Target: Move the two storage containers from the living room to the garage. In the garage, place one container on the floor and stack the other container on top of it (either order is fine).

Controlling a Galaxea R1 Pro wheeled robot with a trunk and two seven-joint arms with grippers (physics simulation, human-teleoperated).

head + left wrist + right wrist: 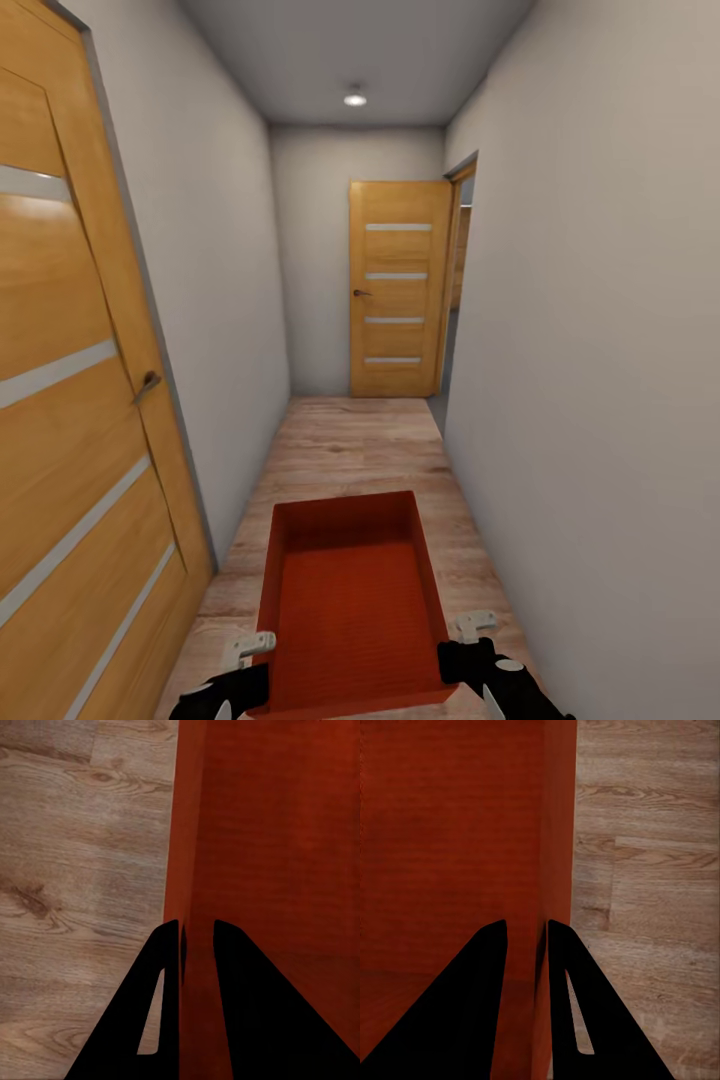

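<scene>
In a narrow hallway with wooden doors [400,290] ahead and left, both grippers carry one container [350,600]. Wrist views show the left gripper [196,937] and right gripper [526,934], jaws nearly closed, pinching opposite side walls above plank floor [75,870].

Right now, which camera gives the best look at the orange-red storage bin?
The head view: the whole open-topped storage container shows there, held over the hallway's wood floor. Each wrist view gives just one thin side wall, with the left pincer and right pincer straddling it.

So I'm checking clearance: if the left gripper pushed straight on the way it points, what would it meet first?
The left gripper already straddles the bin's side wall, so it would slide down that wall; the wood floor lies beyond, depth unclear.
</scene>
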